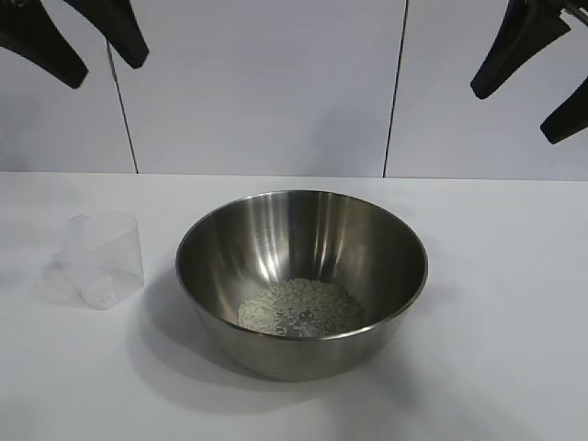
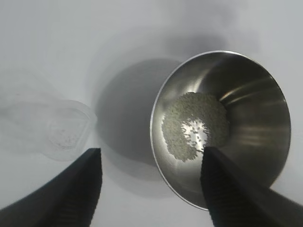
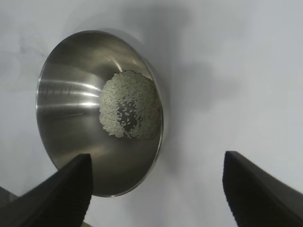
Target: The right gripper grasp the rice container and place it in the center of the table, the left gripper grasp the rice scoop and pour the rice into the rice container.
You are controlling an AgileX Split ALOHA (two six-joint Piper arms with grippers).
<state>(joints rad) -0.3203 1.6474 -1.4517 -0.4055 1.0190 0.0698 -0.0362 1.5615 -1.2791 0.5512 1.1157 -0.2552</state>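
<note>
The rice container [image 1: 303, 276], a large shiny steel bowl, stands in the middle of the white table [image 1: 496, 322] with a heap of rice [image 1: 299, 308] in its bottom. It also shows in the left wrist view [image 2: 236, 118] and the right wrist view [image 3: 80, 104]. The rice scoop [image 1: 106, 259], a small clear plastic cup, stands upright and empty on the table left of the bowl, also in the left wrist view [image 2: 61, 130]. My left gripper [image 1: 106, 50] hangs open high at the upper left. My right gripper [image 1: 522, 108] hangs open high at the upper right. Both are empty.
A white panelled wall [image 1: 266, 83] with dark seams stands behind the table. White tabletop lies to the right of the bowl and in front of it.
</note>
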